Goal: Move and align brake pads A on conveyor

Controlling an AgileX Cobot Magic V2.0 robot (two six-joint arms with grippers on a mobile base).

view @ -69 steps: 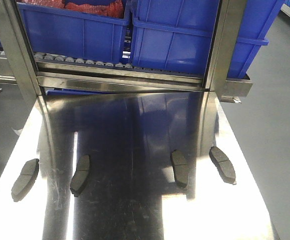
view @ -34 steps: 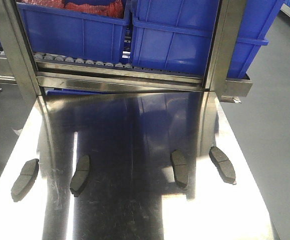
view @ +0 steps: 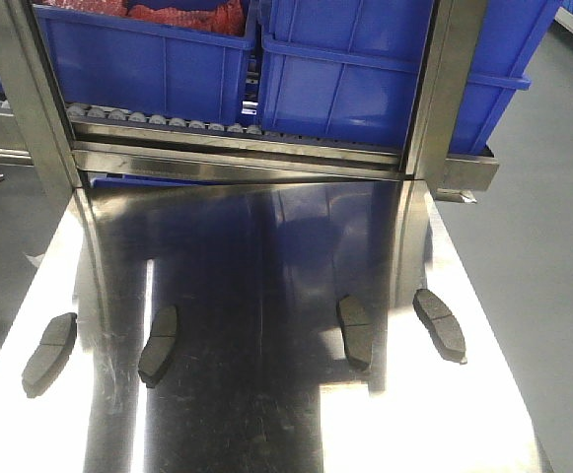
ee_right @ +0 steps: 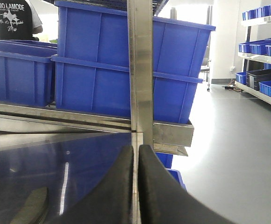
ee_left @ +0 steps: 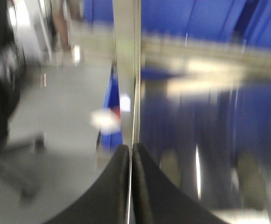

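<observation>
Several grey-brown brake pads lie in a loose row on a shiny steel table [view: 266, 236]: far left [view: 49, 349], centre left [view: 159, 343], centre right [view: 355, 331] and far right [view: 439, 323]. The conveyor is behind the table. Neither gripper shows in the front view. My left gripper [ee_left: 131, 148] is shut with nothing in it; its view is blurred, with the table's left edge ahead of the tips. My right gripper [ee_right: 136, 149] is shut and empty above the table's right edge, with one brake pad [ee_right: 32, 205] low to its left.
Blue bins [view: 345, 69] sit on a roller rack [view: 158, 120] behind the table, between steel posts [view: 444, 89]. Grey floor [view: 542, 246] drops away on the right. A person in a black shirt [ee_right: 11, 18] stands behind the bins, and shelves of blue bins [ee_right: 263, 46] are at the far right.
</observation>
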